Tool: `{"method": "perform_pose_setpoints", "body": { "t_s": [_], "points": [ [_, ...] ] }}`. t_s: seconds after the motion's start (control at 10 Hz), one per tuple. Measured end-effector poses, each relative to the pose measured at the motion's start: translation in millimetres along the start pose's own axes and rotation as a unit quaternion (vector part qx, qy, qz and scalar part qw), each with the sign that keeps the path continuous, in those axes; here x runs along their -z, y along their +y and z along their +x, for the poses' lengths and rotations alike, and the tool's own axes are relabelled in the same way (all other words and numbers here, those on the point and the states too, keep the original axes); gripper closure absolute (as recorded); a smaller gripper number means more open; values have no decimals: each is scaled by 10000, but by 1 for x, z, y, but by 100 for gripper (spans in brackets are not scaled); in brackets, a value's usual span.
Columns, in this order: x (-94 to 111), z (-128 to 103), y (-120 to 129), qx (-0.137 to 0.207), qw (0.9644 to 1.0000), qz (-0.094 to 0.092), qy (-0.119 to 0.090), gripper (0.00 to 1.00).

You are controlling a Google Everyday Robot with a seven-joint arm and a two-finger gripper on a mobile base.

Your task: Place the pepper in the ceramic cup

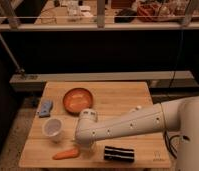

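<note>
The pepper (67,154) is a slim orange-red vegetable lying flat near the front left edge of the wooden table (118,105). The ceramic cup (53,128) is small, pale and round, and stands upright just behind and to the left of the pepper. My white arm reaches in from the right. The gripper (84,148) points down at the table just right of the pepper's thick end, to the front right of the cup. The wrist hides most of the gripper.
A round orange-brown bowl (77,99) sits behind the gripper. A blue cloth-like object (45,107) lies at the left edge. A black striped object (118,153) lies to the gripper's right. A small white object (137,107) sits by the arm.
</note>
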Motion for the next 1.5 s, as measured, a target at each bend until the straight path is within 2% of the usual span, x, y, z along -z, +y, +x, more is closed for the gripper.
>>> {"method": "perform_pose_setpoints", "body": {
  "t_s": [0.2,0.5,0.8,1.0,1.2,1.3,1.4,1.5],
  "points": [
    [0,0,0,-6,10000,-14,-21,20],
    [-4,-3,-6,-118,9997,-44,-219,20],
    [-2,-10,-14,-425,9980,237,-390,20],
    [1,-17,-18,-823,9949,367,-449,20],
    [3,-20,-19,-1385,9886,331,-486,20],
    [3,-20,-19,-1797,9822,147,-536,20],
    [1,-20,-20,-2218,9727,-165,-664,20],
    [-1,-19,-20,-2510,9638,-360,-828,20]
  ]
}}
